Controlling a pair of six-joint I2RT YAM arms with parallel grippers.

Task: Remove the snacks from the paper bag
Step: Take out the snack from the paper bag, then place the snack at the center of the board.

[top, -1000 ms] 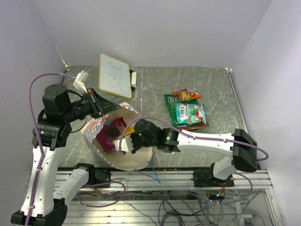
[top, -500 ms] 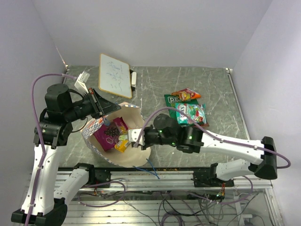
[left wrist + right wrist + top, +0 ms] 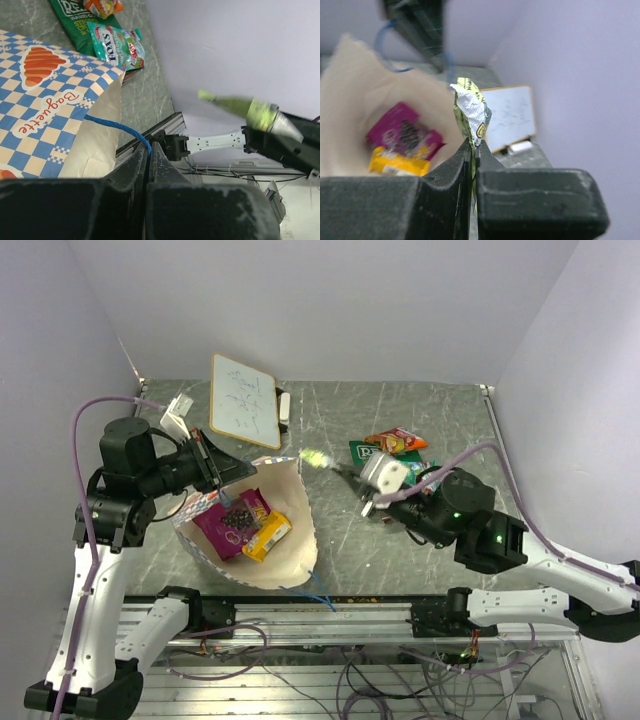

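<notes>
The left gripper [image 3: 149,150] had its fingers pressed together on the blue cord [image 3: 119,127] of the bag [image 3: 295,525]. The checkered wall hung just beyond the fingertips, and the bag's mouth gaped open. The right gripper [image 3: 473,149] pinched a yellow-green packet [image 3: 471,111] by its lower edge. The packet stood up from between the fingers, outside the bag and off the table [image 3: 440,420]. Ahead of and below those fingers, inside the bag, lay a magenta packet [image 3: 228,527] with a yellow packet [image 3: 268,535] touching it. Behind the right fingers, on the table, lay a green packet [image 3: 366,453], an orange packet [image 3: 397,441] and a teal packet [image 3: 408,480], overlapping one another. A board [image 3: 243,400] was beyond the bag, past the right fingers.
</notes>
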